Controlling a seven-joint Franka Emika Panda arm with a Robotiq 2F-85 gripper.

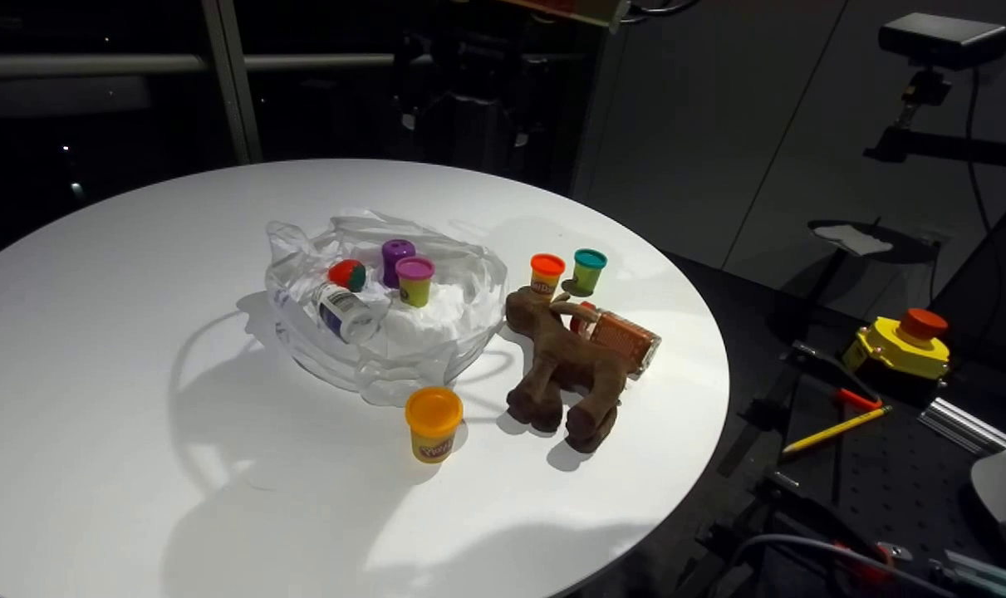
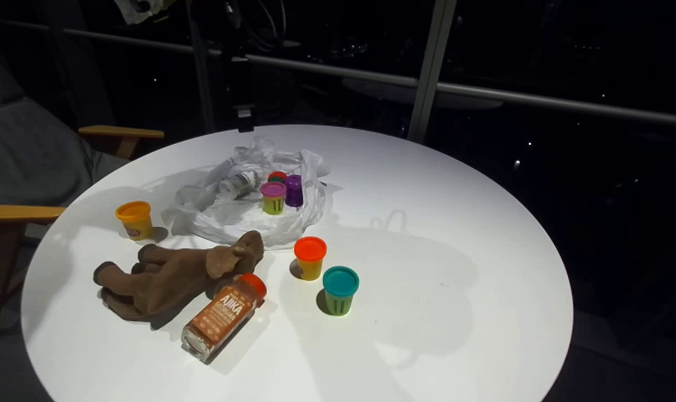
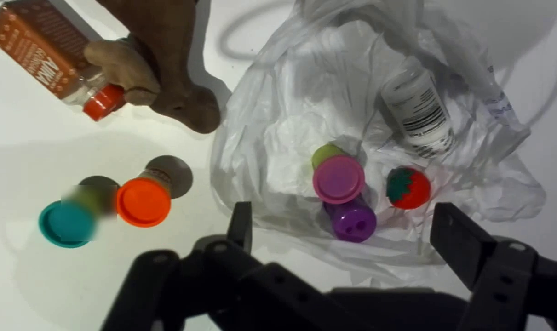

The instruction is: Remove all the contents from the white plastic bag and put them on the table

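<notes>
White plastic bag (image 2: 220,220) gapes on far side of table (image 2: 455,268) in exterior view, well below your spread, unladen pincer (image 3: 342,214); inside, upright pink-lidded Play-Doh tub (image 2: 273,202) stands just left of purple hole-topped piece (image 2: 295,191): likely tight fit.

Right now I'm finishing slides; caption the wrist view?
Open gripper facing white plastic bag holding bottle, strawberry, pink-lidded tub, purple container.

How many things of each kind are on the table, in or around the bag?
Lidded tubs: 4
Ajika jar: 1
Clear bottle: 1
Strawberry-shaped thing: 1
Purple item: 1
Brown stuffed animal: 1
Visible total: 9
</notes>
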